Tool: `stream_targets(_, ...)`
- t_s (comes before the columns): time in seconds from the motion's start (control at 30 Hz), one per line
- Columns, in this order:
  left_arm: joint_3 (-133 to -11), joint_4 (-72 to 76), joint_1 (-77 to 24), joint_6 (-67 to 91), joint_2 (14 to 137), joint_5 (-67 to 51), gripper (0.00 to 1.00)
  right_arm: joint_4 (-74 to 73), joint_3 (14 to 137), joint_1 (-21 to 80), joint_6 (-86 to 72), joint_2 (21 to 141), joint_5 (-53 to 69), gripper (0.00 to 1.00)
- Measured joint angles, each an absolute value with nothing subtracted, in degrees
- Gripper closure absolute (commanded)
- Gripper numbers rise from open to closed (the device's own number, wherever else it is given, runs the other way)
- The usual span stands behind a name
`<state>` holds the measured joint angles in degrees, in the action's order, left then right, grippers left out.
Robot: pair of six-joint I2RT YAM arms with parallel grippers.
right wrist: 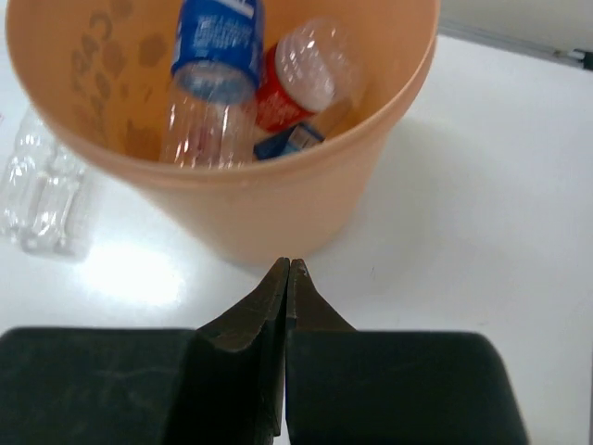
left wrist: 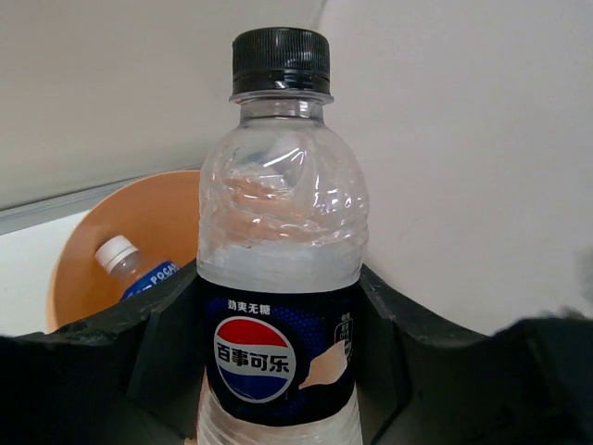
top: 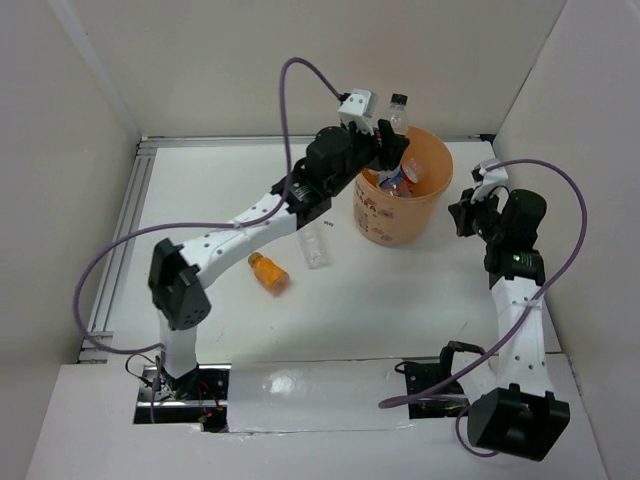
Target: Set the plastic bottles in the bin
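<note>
Clamped in the left end effector (left wrist: 278,324) is a black-capped bottle (left wrist: 278,232), which fills the left wrist view. Its black fingers (left wrist: 157,324) are spread to the bottle's width and press on either side of the dark label. The bottle stands upright in the grip with its cap on top; its clear upper half is crumpled and looks empty.

From above, this bottle is held over the far-left rim of the bin (top: 395,215), clear of the desk (top: 400,300). The orange-tan bin stands upright on the desk between the two arms, with the printed side facing the near edge.

Inside the bin lie a blue-label bottle (right wrist: 218,46) and a red-label bottle (right wrist: 296,79), leaning against each other, with a scrap of another blue label showing beneath them.

Two bottles lie on their sides on the desk: a clear bottle (top: 315,243) just beside the bin's left wall, partly under the left arm, and a short orange bottle (top: 269,272) near it, a little closer to the arm bases.

The right end effector (right wrist: 289,269) has its tips pressed together with nothing between them. It hangs above the bare desk, just to the right of the bin and apart from it.
</note>
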<state>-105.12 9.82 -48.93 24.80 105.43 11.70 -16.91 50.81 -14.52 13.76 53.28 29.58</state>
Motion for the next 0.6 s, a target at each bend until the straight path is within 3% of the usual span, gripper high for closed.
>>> stream_targets(0.07, -110.5, 10.1, -48.2, 25.9, 111.9, 11.5, 0.43, -18.8, 49.0, -14.5, 14.7, 50.7, 30.0, 1.0)
stream_targets(0.1, -112.8, 10.3, -48.0, 26.2, 114.6, 11.5, 0.29, -19.6, 48.2, -14.5, 15.0, 49.5, 30.4, 0.93)
stream_targets(0.13, -115.3, 9.8, -47.8, 26.6, 117.5, 11.3, 0.23, -20.5, 47.4, -14.5, 15.7, 48.1, 30.9, 0.85)
stream_targets(0.17, -117.7, 9.0, -47.6, 27.1, 120.0, 11.2, 0.17, -21.4, 46.7, -14.5, 16.3, 46.9, 31.2, 0.72)
stream_targets(0.2, -120.4, 8.2, -47.5, 27.4, 122.5, 11.2, 0.05, -22.3, 46.0, -14.5, 17.2, 45.8, 32.1, 0.39)
stream_targets(0.23, -122.3, 7.7, -47.4, 27.3, 124.4, 11.0, 0.0, -23.3, 45.4, -14.5, 18.1, 44.8, 33.1, 0.22)
stream_targets(0.3, -123.2, 6.2, -47.1, 28.2, 126.3, 10.5, 0.0, -25.5, 44.6, -14.5, 21.0, 43.5, 35.7, 0.05)
stream_targets(0.33, -123.1, 5.5, -46.9, 28.6, 126.4, 10.2, 0.0, -27.0, 44.6, -14.5, 23.2, 43.4, 38.1, 0.0)
stream_targets(0.5, -120.9, 3.8, -46.0, 28.5, 124.0, 9.4, 0.0, -30.3, 44.4, -13.6, 29.9, 46.3, 47.6, 0.0)
stream_targets(0.6, -110.6, 2.1, -45.1, 28.0, 114.7, 10.7, 0.0, -29.7, 44.4, -7.3, 30.5, 50.9, 48.4, 0.0)
